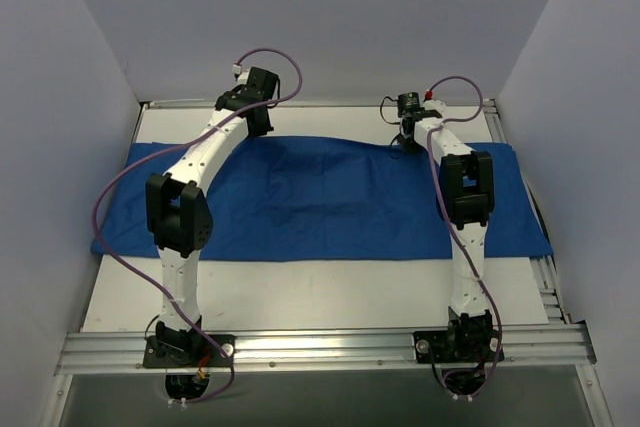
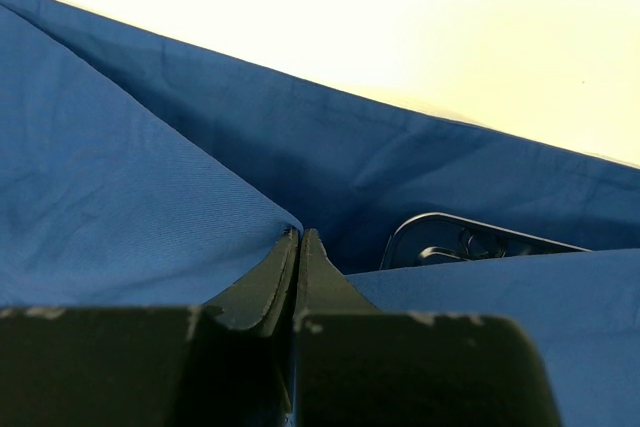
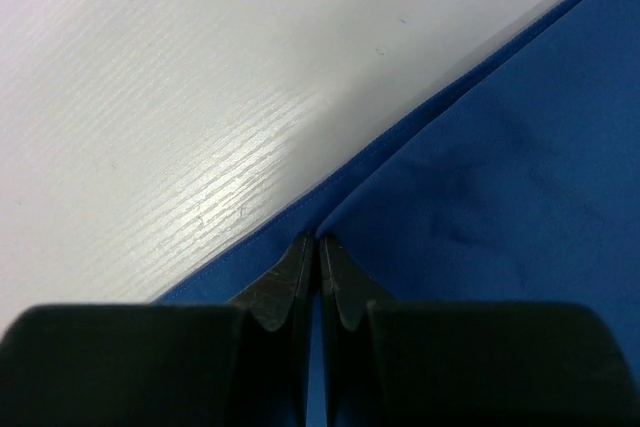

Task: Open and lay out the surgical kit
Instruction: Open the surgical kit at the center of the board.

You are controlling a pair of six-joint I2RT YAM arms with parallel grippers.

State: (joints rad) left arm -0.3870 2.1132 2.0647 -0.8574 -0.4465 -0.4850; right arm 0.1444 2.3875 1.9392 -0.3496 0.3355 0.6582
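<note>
The surgical kit's royal-blue cloth wrap (image 1: pixel 330 207) lies spread across the table. My left gripper (image 1: pixel 262 130) is at its far left edge, shut on a raised fold of the cloth (image 2: pixel 120 187). In the left wrist view the jaws (image 2: pixel 300 235) pinch that fold. Beneath it a small steel tray (image 2: pixel 440 222) shows, with ring handles of clamps (image 2: pixel 478 244) inside. My right gripper (image 1: pixel 407 139) is at the far edge right of centre. Its jaws (image 3: pixel 317 240) are shut on the cloth's hem (image 3: pixel 500 177). Tweezers and packets are hidden.
The white tabletop (image 1: pixel 330 292) shows in front of and behind the cloth, and in the right wrist view (image 3: pixel 150 97). Grey walls enclose the table on three sides. An aluminium rail (image 1: pixel 320 347) carries both arm bases at the near edge.
</note>
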